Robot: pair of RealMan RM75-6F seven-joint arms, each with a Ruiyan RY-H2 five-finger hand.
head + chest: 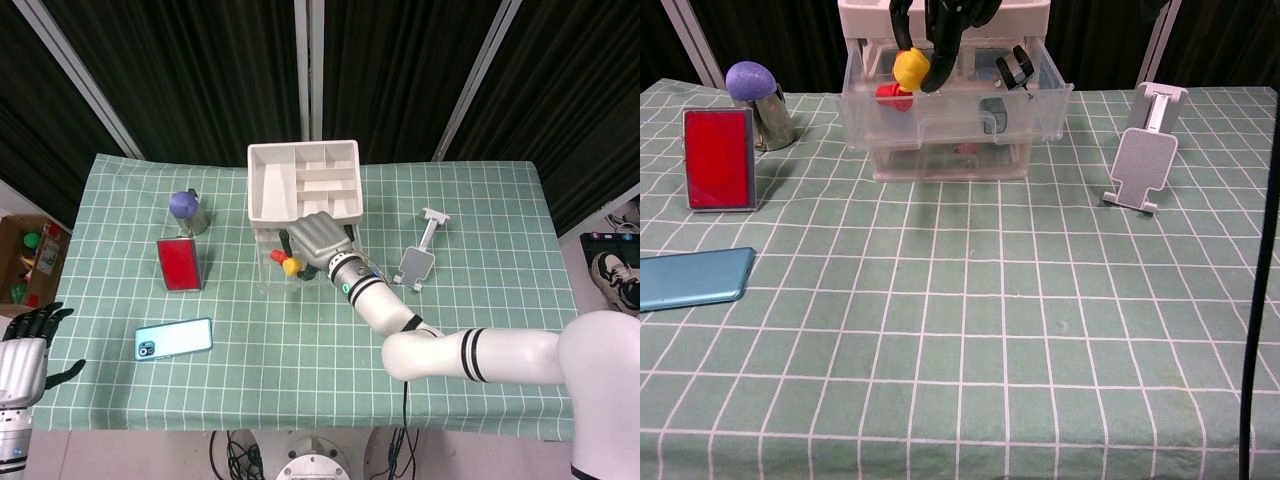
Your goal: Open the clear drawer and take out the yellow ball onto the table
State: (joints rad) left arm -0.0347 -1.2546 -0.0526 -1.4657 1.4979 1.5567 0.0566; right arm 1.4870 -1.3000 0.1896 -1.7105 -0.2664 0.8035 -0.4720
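Note:
The clear drawer (958,112) (300,272) stands pulled open at the front of the clear drawer unit. My right hand (317,238) (943,22) hovers over its left half and pinches the yellow ball (910,68) (291,266) between its fingers, lifted above the drawer rim. A red piece (890,93) (278,256) still lies inside the drawer just below and left of the ball. My left hand (27,345) hangs off the table's left edge, fingers apart, holding nothing.
A white divided tray (303,180) sits on top of the drawer unit. A red card (719,158), a purple-topped cup (760,100) and a blue phone (692,278) lie to the left. A grey phone stand (1146,150) stands to the right.

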